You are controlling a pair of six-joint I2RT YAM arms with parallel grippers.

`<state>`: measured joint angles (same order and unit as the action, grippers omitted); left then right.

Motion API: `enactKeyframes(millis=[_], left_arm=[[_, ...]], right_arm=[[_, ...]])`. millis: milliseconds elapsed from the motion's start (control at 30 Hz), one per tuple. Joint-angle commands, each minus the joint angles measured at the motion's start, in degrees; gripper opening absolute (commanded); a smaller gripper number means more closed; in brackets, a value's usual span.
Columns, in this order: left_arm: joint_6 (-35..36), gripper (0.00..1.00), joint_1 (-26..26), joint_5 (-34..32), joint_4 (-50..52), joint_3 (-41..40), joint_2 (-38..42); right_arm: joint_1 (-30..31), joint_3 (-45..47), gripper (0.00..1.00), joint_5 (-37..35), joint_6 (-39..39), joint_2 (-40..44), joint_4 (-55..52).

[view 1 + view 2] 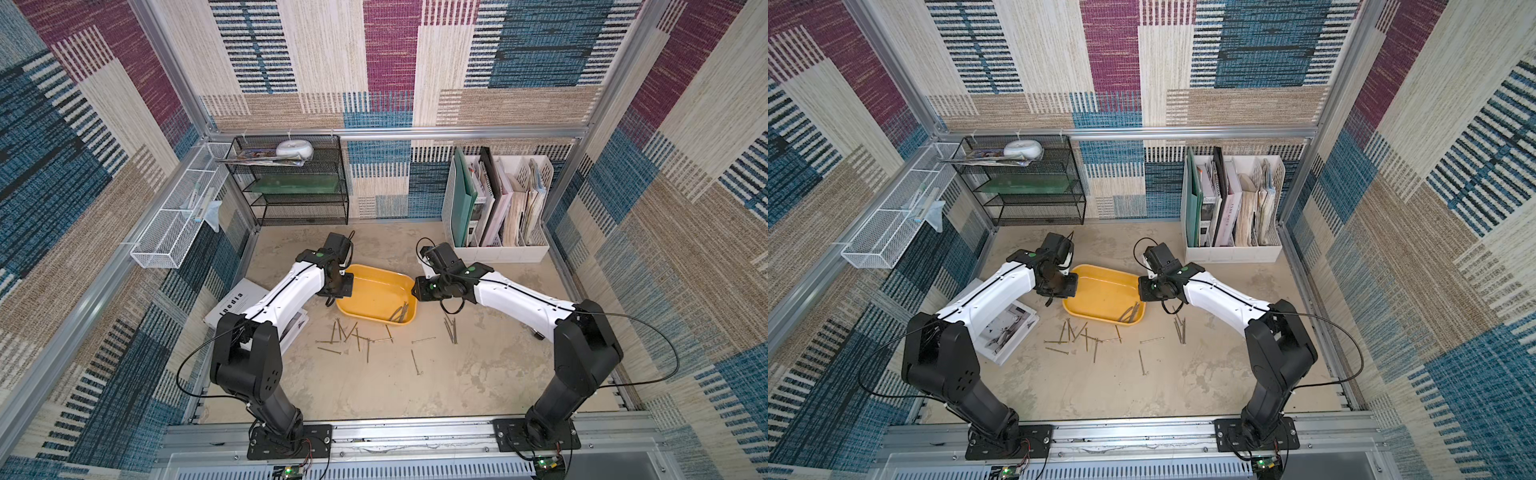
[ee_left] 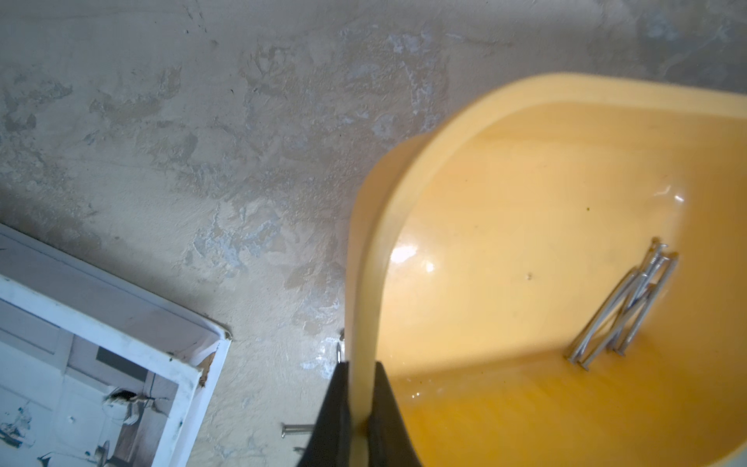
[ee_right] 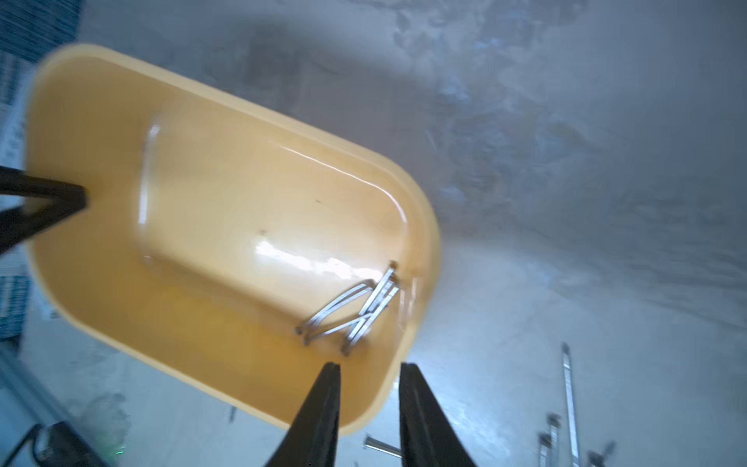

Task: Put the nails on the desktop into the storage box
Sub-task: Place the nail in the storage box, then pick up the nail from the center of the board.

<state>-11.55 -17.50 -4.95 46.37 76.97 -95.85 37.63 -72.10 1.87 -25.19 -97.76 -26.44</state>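
Along the far edge of the desktop (image 1: 478, 374), a black wire rack (image 1: 291, 195) fills the far left corner. A white file organiser (image 1: 494, 232) packed with folders stands in the far right corner. A white mesh basket (image 1: 174, 237) hangs on the left wall. A carton (image 1: 237, 299) lies by the left edge, half under the left arm, and the left wrist view shows its white corner scuffed and torn. What crowds the box is the two arms, one at each short end.

The storage box (image 1: 374, 291) sits mid-desktop, a touch toward the far edge. The left gripper (image 2: 361, 366) is clamped on the rim at its left end, one finger inside the wall and one outside. The right gripper (image 3: 370, 366) is at the right end with its jaws apart and nothing held. The box's corner shows between its fingers, and blur hides whether either finger touches it.

Most of the nails (image 1: 353, 336) lie criss-crossed on the desktop just in front of the box's near long side. A few more bunch close to its near right corner, and two lie alone, one of them toward the front edge. A small bundle is already inside the box, crossed over itself in the near right corner.

The box is glossy yellow-orange plastic, shallow, with rounded corners and a smooth plain rim, and light glints off its floor. The nails are thin, straight grey metal with small flat heads, and they shine silver up close. The desktop is matte beige, mottled with plaster-like grey-brown patches. The gripper fingers are black and taper to points.
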Motion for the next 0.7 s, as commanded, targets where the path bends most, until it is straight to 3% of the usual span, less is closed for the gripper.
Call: enactKeyframes(millis=[0, 667], left_arm=[[0.36, 0.00, 0.02, -0.28, 0.01, 0.55, -0.13], [0.46, 0.00, 0.01, -0.41, 0.06, 0.76, -0.33]], right_arm=[[-0.68, 2.05, 0.30, -11.02, 8.52, -0.77, -9.29], [-4.24, 3.02, 0.28, -14.06, 11.41, -9.79, -6.02]])
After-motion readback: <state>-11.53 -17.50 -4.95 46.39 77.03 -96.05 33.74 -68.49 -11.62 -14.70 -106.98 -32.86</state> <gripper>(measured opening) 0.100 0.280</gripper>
